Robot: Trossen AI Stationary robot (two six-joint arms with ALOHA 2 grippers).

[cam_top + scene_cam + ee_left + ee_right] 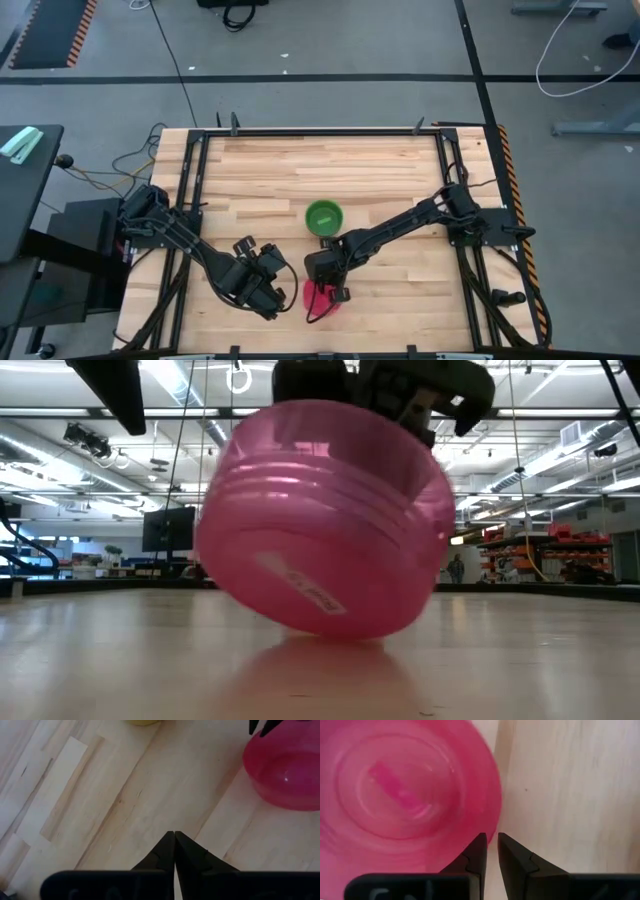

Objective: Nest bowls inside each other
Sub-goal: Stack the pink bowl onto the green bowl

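A magenta-pink bowl (318, 300) sits tilted near the table's front edge. It fills the low view (320, 520) and the right wrist view (405, 795). My right gripper (336, 288) is over its right side, shut on its rim. My left gripper (284, 292) is just left of the bowl, shut and empty (174, 840), and the bowl shows ahead of it (290, 765). A green bowl (323, 215) stands upright on its base at the table's middle. A yellow edge (142, 721) shows beyond my left gripper. The other bowls are not in view. My right gripper pinches the pink bowl's rim (494, 827) between its two fingers, one finger (476, 852) inside the bowl and one (515, 857) outside. The fingers come from above, pointing down. The bowl is tilted, its held side raised (420, 450); whether its low side (340, 630) touches the table I cannot tell.
The wooden table top (400, 170) lies bare around the green bowl and toward the far edge. A black frame (190, 200) runs along the table's left and right sides. Both arms crowd the middle of the front edge.
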